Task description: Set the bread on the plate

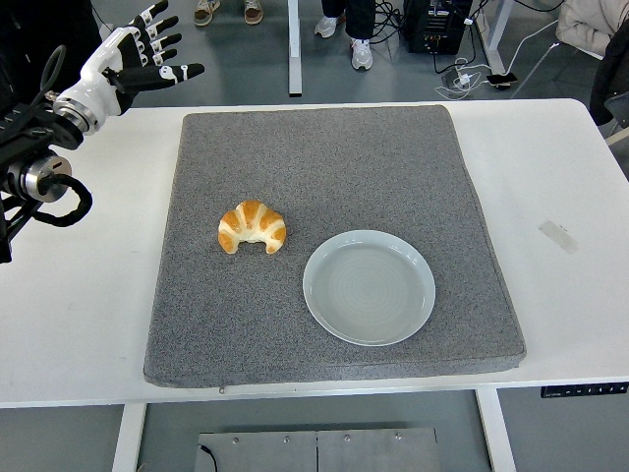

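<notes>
Croissant lies on grey mat, just left of empty plate, apart from it. Left hand high at far-left corner, fingers spread, holding nothing. Advice: descend over croissant's middle, pinch gently across width, avoid crushing.

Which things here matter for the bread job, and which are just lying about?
For the job:
golden crescent croissant
pale grey round plate
left hand, open

Lying about:
grey felt mat
strip of tape
black box on floor

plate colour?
Pale grey-blue plate, plain, with faint concentric rings; the head view shows it clearly.
</notes>
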You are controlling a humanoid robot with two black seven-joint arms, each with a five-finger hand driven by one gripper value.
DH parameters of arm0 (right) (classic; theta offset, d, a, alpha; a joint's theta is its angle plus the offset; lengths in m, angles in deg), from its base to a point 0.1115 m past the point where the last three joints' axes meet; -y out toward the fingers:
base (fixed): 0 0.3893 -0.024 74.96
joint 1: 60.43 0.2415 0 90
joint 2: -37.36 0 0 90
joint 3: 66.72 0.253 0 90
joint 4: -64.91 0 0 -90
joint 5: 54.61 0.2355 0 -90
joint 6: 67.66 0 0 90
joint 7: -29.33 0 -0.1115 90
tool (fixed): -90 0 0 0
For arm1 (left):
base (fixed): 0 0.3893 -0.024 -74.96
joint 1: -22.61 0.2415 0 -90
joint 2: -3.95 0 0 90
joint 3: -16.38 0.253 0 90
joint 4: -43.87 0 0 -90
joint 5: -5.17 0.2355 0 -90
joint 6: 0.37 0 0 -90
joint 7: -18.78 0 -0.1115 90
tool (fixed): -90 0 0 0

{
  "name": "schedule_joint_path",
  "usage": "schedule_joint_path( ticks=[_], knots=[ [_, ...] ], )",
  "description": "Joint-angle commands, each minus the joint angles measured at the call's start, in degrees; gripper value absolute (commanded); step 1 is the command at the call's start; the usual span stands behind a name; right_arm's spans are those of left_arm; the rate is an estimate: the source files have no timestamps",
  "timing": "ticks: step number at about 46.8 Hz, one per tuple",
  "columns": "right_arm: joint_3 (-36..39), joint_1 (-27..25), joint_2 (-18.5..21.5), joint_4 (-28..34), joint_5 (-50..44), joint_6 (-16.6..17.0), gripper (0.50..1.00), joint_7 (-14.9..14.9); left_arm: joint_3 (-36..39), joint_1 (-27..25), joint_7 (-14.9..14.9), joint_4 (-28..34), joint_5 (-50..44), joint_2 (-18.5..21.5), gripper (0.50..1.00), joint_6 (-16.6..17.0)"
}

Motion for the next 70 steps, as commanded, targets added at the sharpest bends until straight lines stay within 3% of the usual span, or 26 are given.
schedule_joint_path(
  ticks=[1,8,15,23,30,44,52,57,70],
  knots=[
    [0.0,0.0,0.0,0.0,0.0,0.0,1.000,0.0,5.0,-2.0,0.0,3.0,0.2,1.7,0.975,0.2],
    [0.0,0.0,0.0,0.0,0.0,0.0,1.000,0.0,12.8,-5.7,0.1,9.4,3.8,4.0,0.975,3.2],
    [0.0,0.0,0.0,0.0,0.0,0.0,1.000,0.0,15.1,-6.7,-0.3,16.9,12.4,5.7,0.975,10.1],
    [0.0,0.0,0.0,0.0,0.0,0.0,1.000,0.0,18.7,-8.4,-3.3,23.2,21.1,6.5,0.975,17.7],
    [0.0,0.0,0.0,0.0,0.0,-0.1,1.000,0.0,22.2,-10.1,-3.3,28.7,25.6,7.7,0.975,23.0],
    [0.0,0.0,0.0,0.0,0.0,0.0,1.000,0.0,26.8,-12.3,-3.2,34.2,29.6,9.8,0.975,26.5],
    [0.0,0.0,0.0,0.0,0.0,0.0,1.000,0.0,30.9,-11.8,-3.3,34.4,33.5,7.3,0.977,34.1],
    [0.0,0.0,0.0,0.0,0.0,0.0,1.000,0.0,33.1,-11.8,-3.3,35.5,34.8,6.5,0.977,37.1],
    [0.0,0.0,0.0,0.0,0.0,0.0,1.000,0.0,35.2,-11.8,-6.1,37.5,42.3,6.5,0.975,39.0]
  ],
)
